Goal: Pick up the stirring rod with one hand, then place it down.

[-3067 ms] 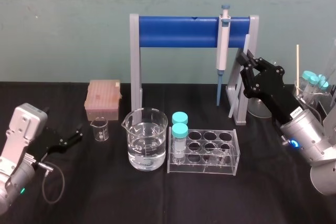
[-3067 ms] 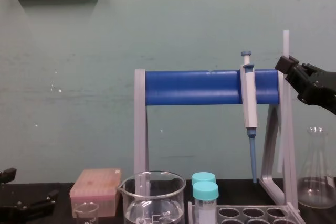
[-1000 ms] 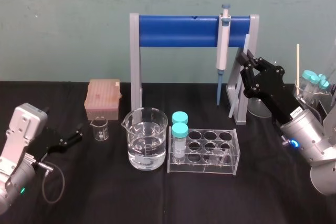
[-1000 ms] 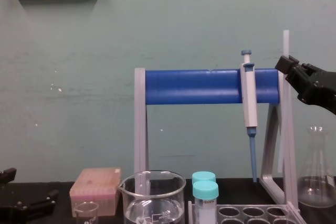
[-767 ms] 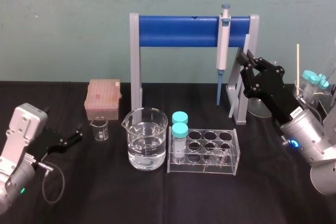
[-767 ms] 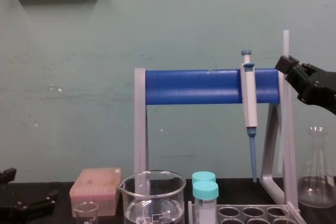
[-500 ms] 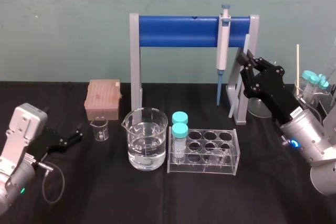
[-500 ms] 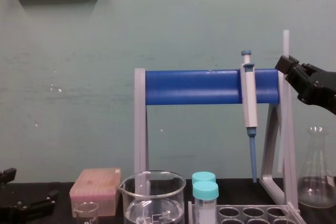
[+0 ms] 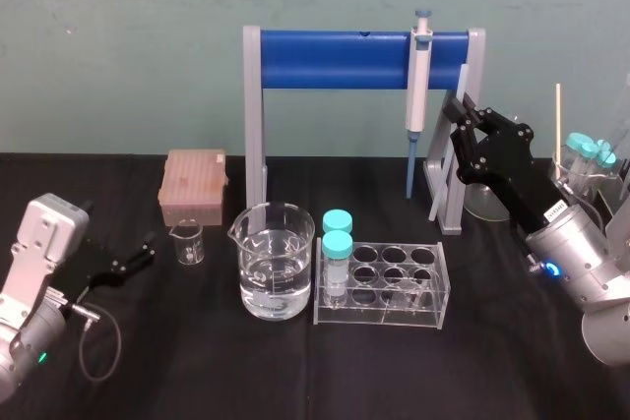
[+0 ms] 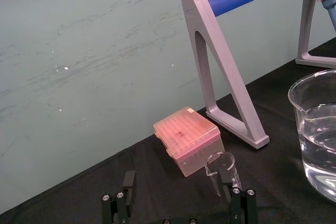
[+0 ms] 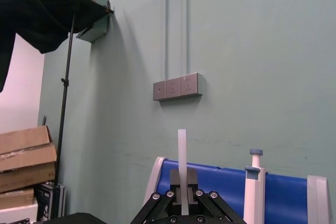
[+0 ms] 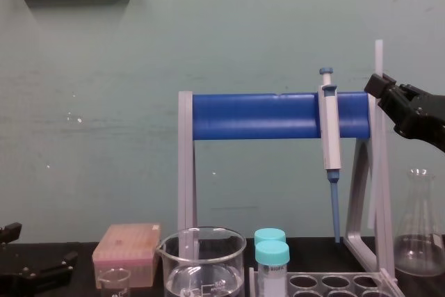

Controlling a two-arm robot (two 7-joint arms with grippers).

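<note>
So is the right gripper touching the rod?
Touching. The right wrist view shows the rod clamped between the right gripper's fingers, no gap either side. The left gripper idles open, far left.

The right gripper (image 9: 459,110), closed on the stirring rod (image 9: 463,78), sits just beside the stand's right leg (image 9: 477,66). The pipette (image 9: 418,86) hangs near its left, off the blue bar (image 9: 335,58). Below it a conical flask (image 12: 417,224) stands in the way down. Capped tubes (image 9: 589,150) and a wooden stick (image 9: 558,120) crowd its right. Above it is open air. Down and to its left stand the tube rack (image 9: 382,287) and large beaker (image 9: 276,263), with bare tabletop (image 9: 394,371) nearer the robot. The left gripper (image 9: 143,251), fingers spread, faces a small beaker (image 9: 187,241) and a pink tip box (image 9: 194,187).
</note>
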